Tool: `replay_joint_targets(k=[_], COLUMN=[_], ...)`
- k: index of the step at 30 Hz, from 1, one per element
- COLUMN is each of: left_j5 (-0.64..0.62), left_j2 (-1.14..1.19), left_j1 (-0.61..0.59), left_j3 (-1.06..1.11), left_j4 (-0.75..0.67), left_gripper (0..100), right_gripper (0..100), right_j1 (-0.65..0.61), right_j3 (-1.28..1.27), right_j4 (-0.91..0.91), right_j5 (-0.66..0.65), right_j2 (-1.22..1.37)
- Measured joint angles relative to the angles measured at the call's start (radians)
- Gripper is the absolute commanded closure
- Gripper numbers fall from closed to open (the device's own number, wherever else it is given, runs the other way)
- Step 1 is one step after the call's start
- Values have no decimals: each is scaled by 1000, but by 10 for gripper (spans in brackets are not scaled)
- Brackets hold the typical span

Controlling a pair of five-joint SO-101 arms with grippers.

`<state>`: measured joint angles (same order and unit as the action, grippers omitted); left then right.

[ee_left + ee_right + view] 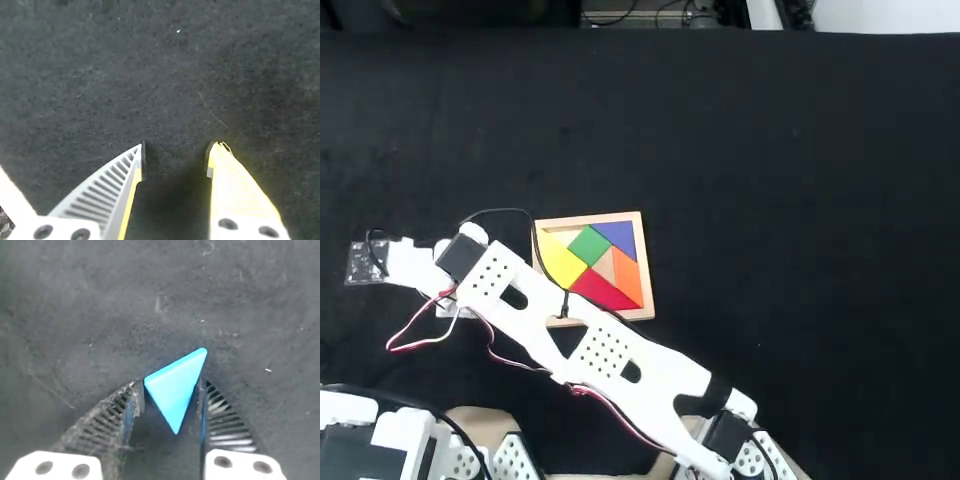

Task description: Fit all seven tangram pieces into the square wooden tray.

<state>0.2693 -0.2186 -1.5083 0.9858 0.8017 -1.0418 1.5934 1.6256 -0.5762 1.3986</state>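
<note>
Black cloth covers the table (800,150), and your square wooden tray (588,218) sits near its middle, turned slightly askew. Inside it you have a yellow triangle (560,262), a green square (588,245), a blue triangle (617,233), an orange piece (628,272) and a red triangle (600,290), packed edge to edge around a wood-coloured patch (607,265). You cannot tell whether that patch is a piece or bare tray.

Your right arm (610,350) stretches from the near right edge across the tray's near-left corner, with its right gripper (365,262) out over the cloth, well apart from the tray. That gripper (171,386) is part open around a light-blue triangle (176,387), a finger on each side. You cannot tell whether the piece rests on the cloth or is lifted.

Your left arm (360,435) sits folded at the near left edge. Its left gripper (177,150) is spread apart over bare cloth, holding nothing.
</note>
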Motion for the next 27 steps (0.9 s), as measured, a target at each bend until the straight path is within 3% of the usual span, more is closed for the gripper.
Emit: replay_joint_targets(k=[6,15,22,27], left_j5=[0,0,0,0], left_j2=[0,0,0,0], left_j1=[0,0,0,0], left_j3=[0,0,0,0], left_j4=[0,0,0,0], left_gripper=[787,787,787,787], right_gripper=[988,987,987,987], right_j1=[5,18,178,322], right_j3=[2,2,12,-20], right_j4=[49,100,104,107], right_j5=[-112,-143,-144,-144], right_j2=[0,-2,-29,-212])
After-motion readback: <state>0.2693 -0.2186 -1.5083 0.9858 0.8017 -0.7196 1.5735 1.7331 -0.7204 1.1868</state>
